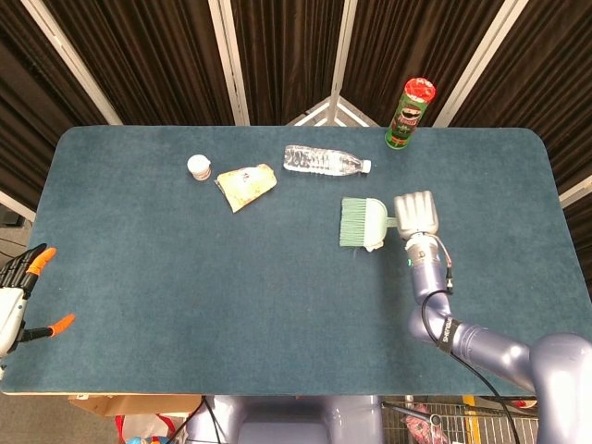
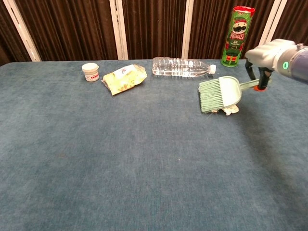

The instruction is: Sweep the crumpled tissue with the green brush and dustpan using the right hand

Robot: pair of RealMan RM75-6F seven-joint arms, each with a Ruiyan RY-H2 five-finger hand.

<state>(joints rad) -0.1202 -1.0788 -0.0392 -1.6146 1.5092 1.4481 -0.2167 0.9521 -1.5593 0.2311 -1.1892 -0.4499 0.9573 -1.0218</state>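
My right hand grips the handle of the pale green brush and dustpan right of the table's centre. In the chest view the same hand holds the brush low, with its bristles pointing left. The crumpled white tissue peeks out from under the brush's near edge and is mostly covered by it. My left hand hangs off the table's near left edge with its fingers apart, holding nothing.
A clear water bottle lies behind the brush. A green Pringles can stands at the back right. A snack packet and a small white jar sit at the back left. Blue cloth covers the table.
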